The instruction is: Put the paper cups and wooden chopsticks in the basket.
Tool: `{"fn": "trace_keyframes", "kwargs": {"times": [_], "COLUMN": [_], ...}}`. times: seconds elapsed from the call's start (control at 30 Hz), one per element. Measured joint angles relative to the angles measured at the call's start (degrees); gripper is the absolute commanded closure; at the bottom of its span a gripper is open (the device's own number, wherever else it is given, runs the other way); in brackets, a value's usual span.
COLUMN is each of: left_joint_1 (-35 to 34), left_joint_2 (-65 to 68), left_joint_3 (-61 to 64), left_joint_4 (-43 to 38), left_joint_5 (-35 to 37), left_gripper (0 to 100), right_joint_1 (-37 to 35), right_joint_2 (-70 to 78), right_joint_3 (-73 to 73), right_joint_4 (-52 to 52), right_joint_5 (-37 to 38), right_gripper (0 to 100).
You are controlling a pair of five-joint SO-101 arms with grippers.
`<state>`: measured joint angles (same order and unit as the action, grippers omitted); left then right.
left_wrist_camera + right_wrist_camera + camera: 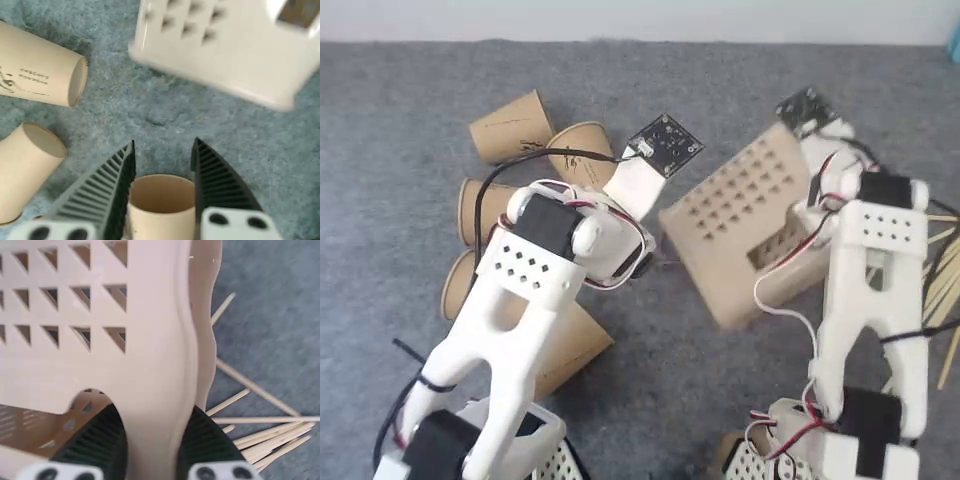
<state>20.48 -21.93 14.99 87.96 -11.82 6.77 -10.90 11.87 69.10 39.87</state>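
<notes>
Left gripper [163, 146] is above a paper cup [161, 205]. The basket [730, 215] sits near, at its 3 o'clock in the high view, tipped, with the right gripper [152, 415] pinching its wall. You'd likely carry the cup toward 3 o'clock.

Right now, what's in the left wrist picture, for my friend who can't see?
The left pincer is part open above a paper cup. Two more cups lie on the carpet nearby, and the basket lies just ahead.

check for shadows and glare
High view: soft even light, faint shadow under the basket, no glare. Left wrist view: darker shadow below the basket, paper cup below the left claw evenly lit. Right wrist view: shade inside the basket, chopsticks evenly lit.
</notes>
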Motion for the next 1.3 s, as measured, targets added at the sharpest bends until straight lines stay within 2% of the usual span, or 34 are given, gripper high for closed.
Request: {"fn": "trace_keyframes", "kwargs": {"times": [0.27, 0.53, 0.63, 0.83, 1.03, 1.3], "left_joint_1": [-3.16, -3.16, -3.16, -3.08, -3.08, -3.08], "left_joint_2": [0.00, 0.00, 0.00, 0.00, 0.00, 0.00], "left_joint_3": [0.00, 0.00, 0.88, 2.11, 2.11, 2.11], "left_joint_4": [-3.08, -5.54, -6.68, -8.18, -8.18, -8.18], "left_joint_5": [4.13, 10.29, 11.25, 11.52, 11.69, 11.69], "left_gripper": [82, 82, 82, 82, 82, 82], "right_joint_1": [-0.26, -6.07, -9.23, -13.10, -15.56, -22.51], "right_joint_2": [6.42, 6.42, 6.42, 6.15, 6.33, 4.66], "right_joint_3": [-14.24, -21.27, -21.27, -17.14, -13.36, -13.36], "right_joint_4": [-3.78, -3.78, -2.55, 0.44, 3.96, 16.00], "right_joint_5": [1.23, 15.47, 18.02, 18.37, 18.46, 18.29], "right_gripper": [94.3, 94.4, 94.3, 93.5, 77.2, 74.5]}}
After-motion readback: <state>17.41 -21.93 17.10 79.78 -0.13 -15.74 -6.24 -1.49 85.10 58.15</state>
